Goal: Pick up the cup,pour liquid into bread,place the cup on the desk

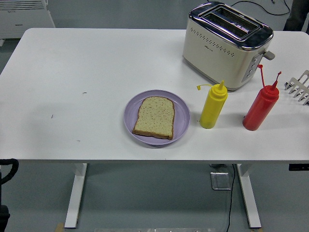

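A slice of brown bread lies flat on a round lilac plate near the table's front middle. Right of the plate stands a yellow squeeze bottle, upright, its cap hanging off to the left. Further right stands a red squeeze bottle, also upright with its cap off. I see no cup. Neither of my hands is over the table. Only a black curved part shows at the lower left edge, below the tabletop.
A cream and chrome toaster stands at the back right, just behind the two bottles. A white wire rack pokes in at the right edge. The white table has a few small dark specks on its left half.
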Robot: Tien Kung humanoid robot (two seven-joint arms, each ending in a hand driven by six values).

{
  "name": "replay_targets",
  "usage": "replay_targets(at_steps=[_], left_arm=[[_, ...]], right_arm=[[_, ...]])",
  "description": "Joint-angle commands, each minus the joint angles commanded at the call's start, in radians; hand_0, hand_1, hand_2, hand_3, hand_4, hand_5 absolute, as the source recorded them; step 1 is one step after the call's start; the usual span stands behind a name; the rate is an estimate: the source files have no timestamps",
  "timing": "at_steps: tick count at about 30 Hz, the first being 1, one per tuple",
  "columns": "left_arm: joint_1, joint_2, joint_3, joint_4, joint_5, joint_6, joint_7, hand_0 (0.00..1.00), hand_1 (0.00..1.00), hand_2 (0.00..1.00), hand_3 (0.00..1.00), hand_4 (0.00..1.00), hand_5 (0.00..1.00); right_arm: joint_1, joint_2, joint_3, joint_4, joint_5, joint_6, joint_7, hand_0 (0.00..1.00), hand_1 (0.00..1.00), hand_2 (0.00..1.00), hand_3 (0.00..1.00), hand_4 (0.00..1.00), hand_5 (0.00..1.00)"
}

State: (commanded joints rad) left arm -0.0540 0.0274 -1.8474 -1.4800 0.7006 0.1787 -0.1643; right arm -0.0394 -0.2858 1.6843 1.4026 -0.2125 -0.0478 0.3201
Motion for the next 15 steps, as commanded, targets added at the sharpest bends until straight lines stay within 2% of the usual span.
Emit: replay_targets(at_steps=[15], left_arm=[[-0.001,0.000,-0.001,0.000,0.000,0.000,0.000,0.749,0.756,0.765,0.662,0.604,0.998]], right_arm=[[0.003,0.003,-0.003,-0.002,-0.007,0.000,-0.002,0.841,0.789,0.810,0.853,0.738,0.684]])
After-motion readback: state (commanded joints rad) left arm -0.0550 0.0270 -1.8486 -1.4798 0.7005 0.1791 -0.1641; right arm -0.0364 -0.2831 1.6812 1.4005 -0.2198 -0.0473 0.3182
